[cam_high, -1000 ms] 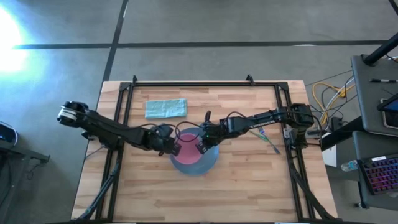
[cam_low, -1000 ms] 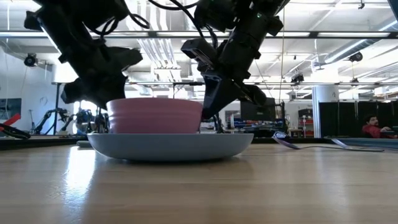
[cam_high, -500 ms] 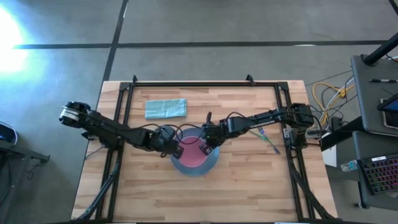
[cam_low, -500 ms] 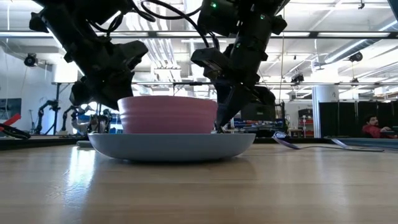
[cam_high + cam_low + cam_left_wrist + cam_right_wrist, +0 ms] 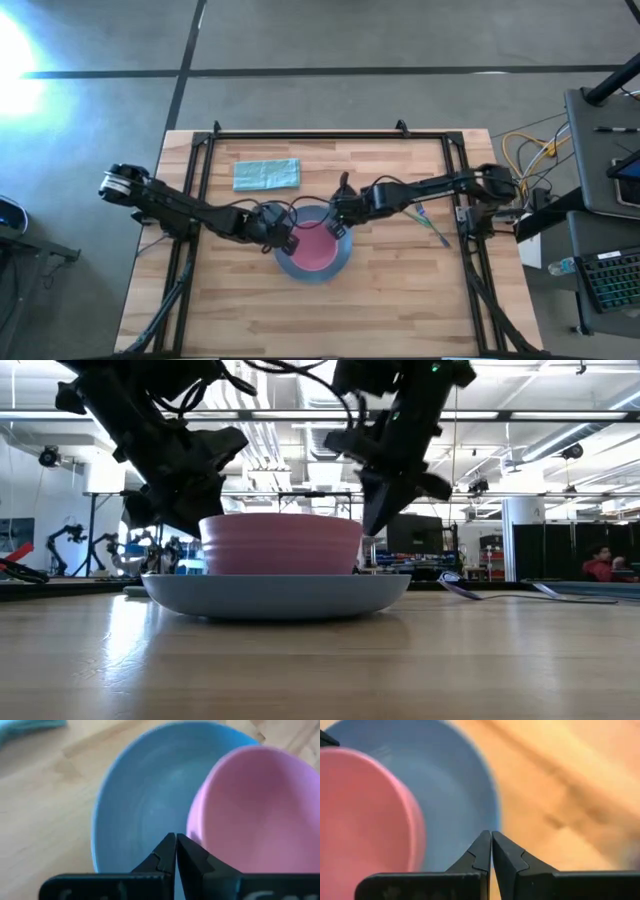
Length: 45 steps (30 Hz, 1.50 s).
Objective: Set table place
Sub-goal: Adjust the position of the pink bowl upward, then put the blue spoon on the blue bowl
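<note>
Grippers [image 5: 290,241] beside bowl [image 5: 316,246] on plate [image 5: 339,264]

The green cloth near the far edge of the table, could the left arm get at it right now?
Probably yes. The green cloth lies alone on bare wood, and the left tool, shut and empty, sits by the pink bowl.

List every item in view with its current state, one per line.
pink bowl: upright on the blue plate, empty
blue plate: flat on the table
left gripper: jaws shut, beside the bowl
right gripper: jaws shut, holding nothing
spoon: lying on table
teal cloth: flat
</note>
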Tool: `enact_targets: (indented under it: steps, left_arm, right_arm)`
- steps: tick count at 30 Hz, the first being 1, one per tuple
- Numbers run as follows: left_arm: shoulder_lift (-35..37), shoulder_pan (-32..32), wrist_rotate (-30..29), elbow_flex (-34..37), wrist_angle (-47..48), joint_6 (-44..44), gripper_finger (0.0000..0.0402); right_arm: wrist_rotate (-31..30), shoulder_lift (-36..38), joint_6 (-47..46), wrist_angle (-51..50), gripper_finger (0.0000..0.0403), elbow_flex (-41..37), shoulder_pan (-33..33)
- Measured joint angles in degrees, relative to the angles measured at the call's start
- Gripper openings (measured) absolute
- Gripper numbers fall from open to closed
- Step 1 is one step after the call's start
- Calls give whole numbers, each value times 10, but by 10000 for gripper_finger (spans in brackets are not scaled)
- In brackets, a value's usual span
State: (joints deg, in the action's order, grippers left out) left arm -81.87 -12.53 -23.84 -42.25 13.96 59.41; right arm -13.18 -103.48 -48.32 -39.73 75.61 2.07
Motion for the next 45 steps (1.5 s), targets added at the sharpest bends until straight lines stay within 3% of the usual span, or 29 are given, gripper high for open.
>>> enact_targets:
  steps: [8,15,25,31,45]
  left_arm:
    - [63,7,-39,-6,4,-70,0]
    - [131,21,-22,-2,6,-73,0]
    - [140,25,22,7,0,-56,0]
    - [137,33,55,-4,0,1,0]
    - [152,58,56,-49,-3,-30,0]
  right_arm:
    - [-83,81,65,-151,9,-13,-30]
    - [56,138,111,-158,9,-126,-127]
    - [82,167,178,-142,25,-232,-150]
    - [58,168,180,-147,59,-226,-150]
    - [61,127,259,-135,78,-242,-167]
